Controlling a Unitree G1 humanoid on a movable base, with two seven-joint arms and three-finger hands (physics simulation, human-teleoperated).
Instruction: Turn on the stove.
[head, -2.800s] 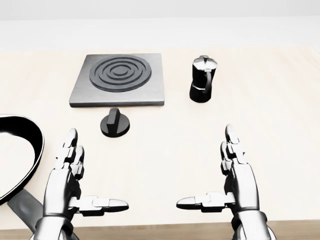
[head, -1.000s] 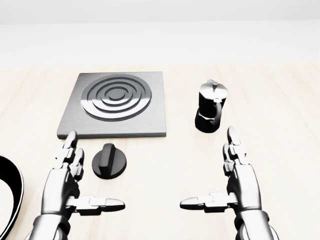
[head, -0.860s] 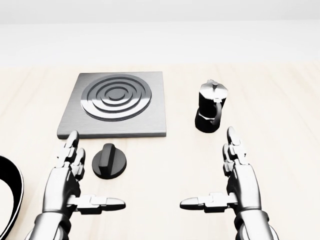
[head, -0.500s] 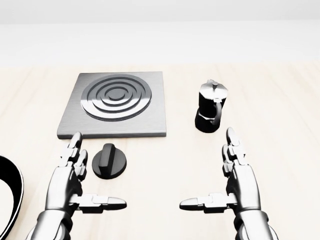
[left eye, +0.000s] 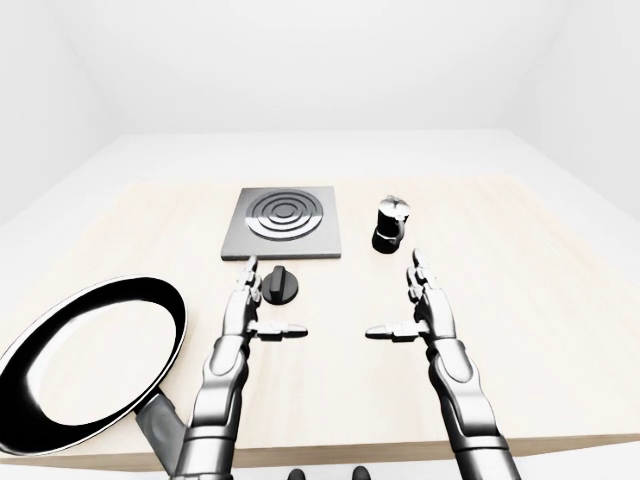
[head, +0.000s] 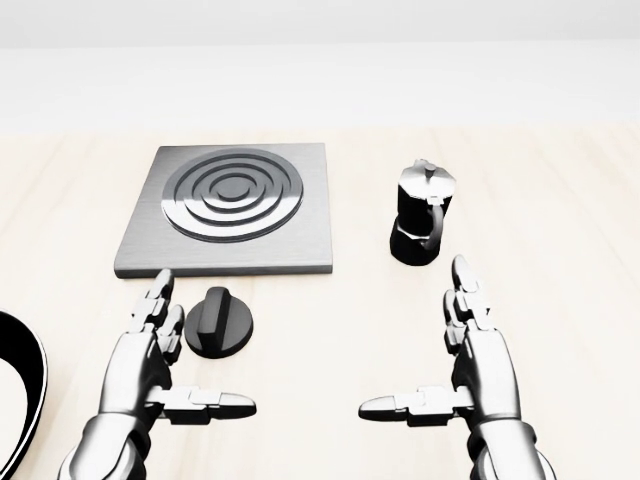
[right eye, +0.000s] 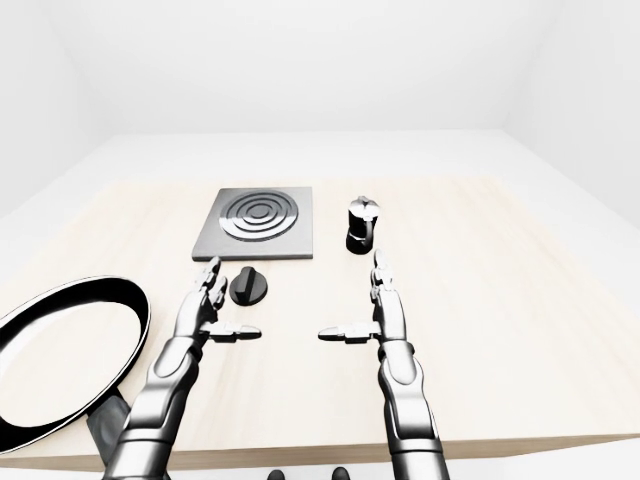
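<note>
Pale wooden worktop (head: 560, 200) carries the stove (head: 232, 205), its black knob (head: 218, 320) just below. Left hand (head: 140, 370) beside the knob, fingers spread wide and empty; a careless reach might shove the knob instead of twisting it.

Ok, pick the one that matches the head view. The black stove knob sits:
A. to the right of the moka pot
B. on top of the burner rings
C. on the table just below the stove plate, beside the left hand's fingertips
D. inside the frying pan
C. The stove knob lies on the table below the stove plate, with the open left hand just to its left and not touching it.
</note>
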